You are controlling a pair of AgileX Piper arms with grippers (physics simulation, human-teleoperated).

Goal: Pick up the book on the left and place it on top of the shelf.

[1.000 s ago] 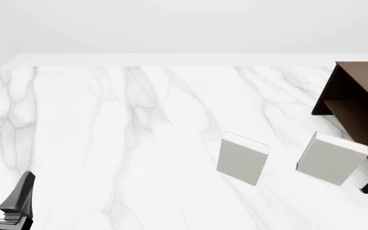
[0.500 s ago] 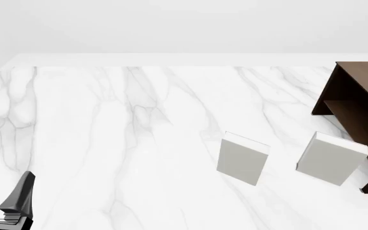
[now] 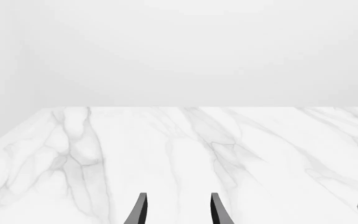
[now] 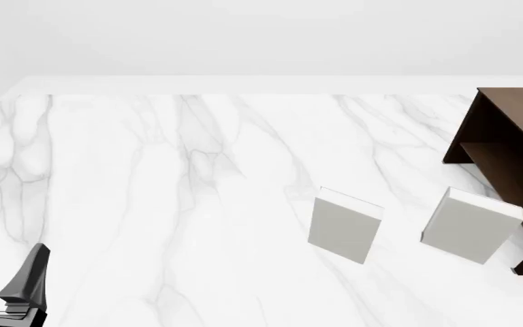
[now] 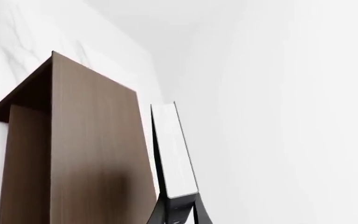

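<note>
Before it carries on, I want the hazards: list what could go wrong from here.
1. The right pincer grips the book by one end only, so it could tilt or slip.
2. Whether the book touches the shelf cannot be told; an early release might drop it.
3. Two grey books stand upright by the shelf and could be knocked over.

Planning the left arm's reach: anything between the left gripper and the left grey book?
No. Front view shows only bare table between the left gripper and the left grey book.
</note>
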